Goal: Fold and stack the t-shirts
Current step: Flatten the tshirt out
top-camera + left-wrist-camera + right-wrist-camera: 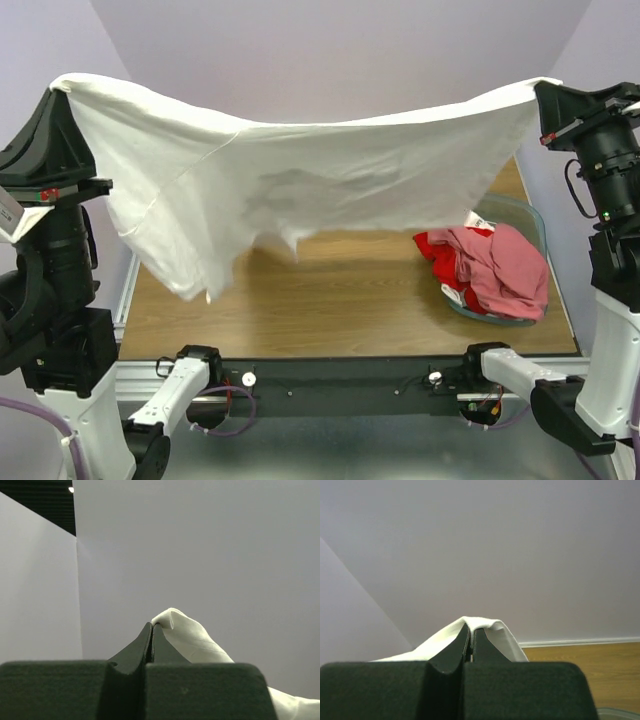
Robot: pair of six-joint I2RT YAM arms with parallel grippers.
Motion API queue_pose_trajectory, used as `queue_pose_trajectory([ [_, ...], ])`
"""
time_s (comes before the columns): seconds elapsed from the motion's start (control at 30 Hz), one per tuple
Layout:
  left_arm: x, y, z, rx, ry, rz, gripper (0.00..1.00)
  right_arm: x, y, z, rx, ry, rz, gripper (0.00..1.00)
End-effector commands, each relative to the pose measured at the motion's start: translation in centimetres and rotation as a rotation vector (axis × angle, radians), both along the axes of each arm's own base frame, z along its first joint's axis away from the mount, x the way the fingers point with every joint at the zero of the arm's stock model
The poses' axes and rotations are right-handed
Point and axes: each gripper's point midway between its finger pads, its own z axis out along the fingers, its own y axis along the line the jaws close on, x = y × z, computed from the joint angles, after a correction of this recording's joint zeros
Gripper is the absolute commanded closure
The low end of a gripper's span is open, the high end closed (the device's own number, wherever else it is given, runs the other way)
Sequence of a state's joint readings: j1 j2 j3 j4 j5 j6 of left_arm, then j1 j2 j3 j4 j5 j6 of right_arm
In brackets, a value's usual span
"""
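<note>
The white t-shirt [300, 190] hangs in the air above the wooden bench [330, 300], stretched wide between the two arms. The left hand [58, 88] is raised high at the left and pinches one corner of the shirt. In the left wrist view its fingers are pressed together with a fold of white cloth caught at the tips. The right hand [545, 92] is raised a little less high at the right. In its own wrist view its fingers are likewise closed tight on a small fold of the same shirt.

The upper edge of the cloth sags a little in the middle between the two hands. The lower edge hangs unevenly, lowest on the left, where a loose flap droops down in front of the bench.

At the right of the bench sits a teal bin [524, 213]. A pink t-shirt [505, 270] is heaped in it and spills over its near rim, with a red t-shirt [437, 250] bunched just beside it on the left.
</note>
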State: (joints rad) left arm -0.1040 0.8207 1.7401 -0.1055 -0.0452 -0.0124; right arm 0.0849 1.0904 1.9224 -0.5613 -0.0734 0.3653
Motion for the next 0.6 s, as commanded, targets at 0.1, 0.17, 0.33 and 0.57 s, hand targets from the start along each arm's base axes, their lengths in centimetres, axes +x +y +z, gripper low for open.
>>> queue_pose_trajectory([
  [0.1, 4.1, -0.5, 0.8, 0.104, 0.016, 0.056, 1.00, 3.2, -0.8, -0.6, 0.045, 0.036, -0.054, 1.00],
  [0.17, 7.1, -1.7, -0.7, 0.147, 0.069, 0.020, 1.00, 5.8, -0.4, -3.3, 0.049, 0.107, -0.044, 0.99],
  [0.33, 18.5, -2.8, -7.5, 0.196, 0.260, 0.019, 1.00, 12.8, 0.1, -11.3, 0.037, 0.263, -0.056, 0.99],
  [0.57, 35.3, -2.9, -16.8, 0.233, 0.468, 0.067, 1.00, 25.6, 0.9, -25.6, -0.002, 0.519, -0.074, 1.00],
])
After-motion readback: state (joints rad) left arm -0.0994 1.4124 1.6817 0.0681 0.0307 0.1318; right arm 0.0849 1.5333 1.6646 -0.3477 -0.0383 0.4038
